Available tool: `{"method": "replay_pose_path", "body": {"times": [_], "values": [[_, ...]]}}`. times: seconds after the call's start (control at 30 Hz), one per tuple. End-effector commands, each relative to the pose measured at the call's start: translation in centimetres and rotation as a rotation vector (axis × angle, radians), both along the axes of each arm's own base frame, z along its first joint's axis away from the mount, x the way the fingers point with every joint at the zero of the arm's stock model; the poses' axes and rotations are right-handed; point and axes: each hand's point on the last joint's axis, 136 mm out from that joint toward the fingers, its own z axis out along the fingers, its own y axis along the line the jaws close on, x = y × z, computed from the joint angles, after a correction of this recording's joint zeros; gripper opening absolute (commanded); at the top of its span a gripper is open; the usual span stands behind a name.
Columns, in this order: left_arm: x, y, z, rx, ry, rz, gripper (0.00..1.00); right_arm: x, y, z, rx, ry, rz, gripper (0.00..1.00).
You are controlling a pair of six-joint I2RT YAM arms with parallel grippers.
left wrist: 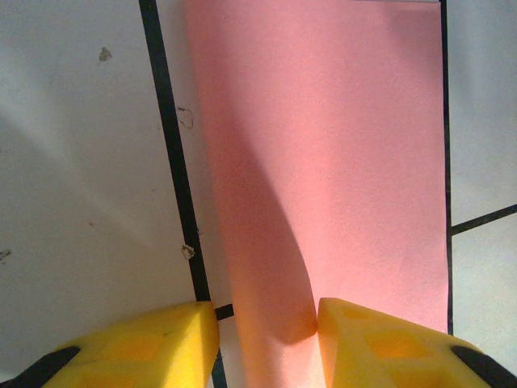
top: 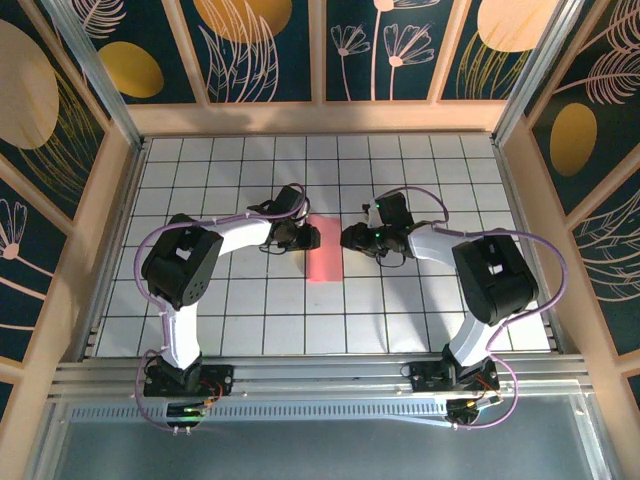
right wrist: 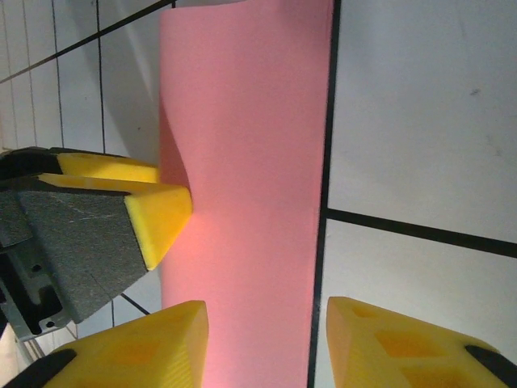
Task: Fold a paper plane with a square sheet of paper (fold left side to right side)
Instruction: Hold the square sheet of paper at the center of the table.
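Where the overhead camera looks down, the square sheet of paper [top: 323, 251] lies folded into a narrow upright strip near the middle of the gridded table [top: 200, 320], with the left gripper [top: 303, 238] touching its left edge and the right gripper [top: 350, 238] just beside its right edge. From the left wrist, the sheet [left wrist: 355, 162] runs away from the camera; its left edge is a raised, rounded fold that stands between the yellow fingers [left wrist: 161, 343]. The jaws are parted around this fold, the right one against it and the left one just clear. From the right wrist, the sheet [right wrist: 250, 162] lies flat between this gripper's [right wrist: 266, 311] parted jaws, nothing clamped, one finger overlapping the left edge and the other just past the right edge. The left gripper's yellow fingertip [right wrist: 161, 218] touches the sheet's left edge.
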Motion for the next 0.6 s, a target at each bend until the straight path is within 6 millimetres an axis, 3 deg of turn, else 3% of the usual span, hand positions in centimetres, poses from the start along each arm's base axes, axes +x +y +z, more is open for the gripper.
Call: {"method": "replay_pose_path", "body": {"times": [0.0, 0.3, 0.57], "values": [[-2.0, 2.5, -5.1, 0.129, 0.111, 0.022, 0.40, 0.3, 1.5, 0.4, 0.038, -0.001, 0.029, 0.43], [-2.0, 2.5, -5.2, 0.132, 0.112, 0.023, 0.41, 0.5, 2.1, 0.3, 0.039, 0.003, 0.023, 0.41], [-1.9, 2.5, -5.2, 0.134, 0.113, 0.024, 0.41, 0.2, 3.3, -0.2, 0.061, 0.028, 0.054, 0.34]]}}
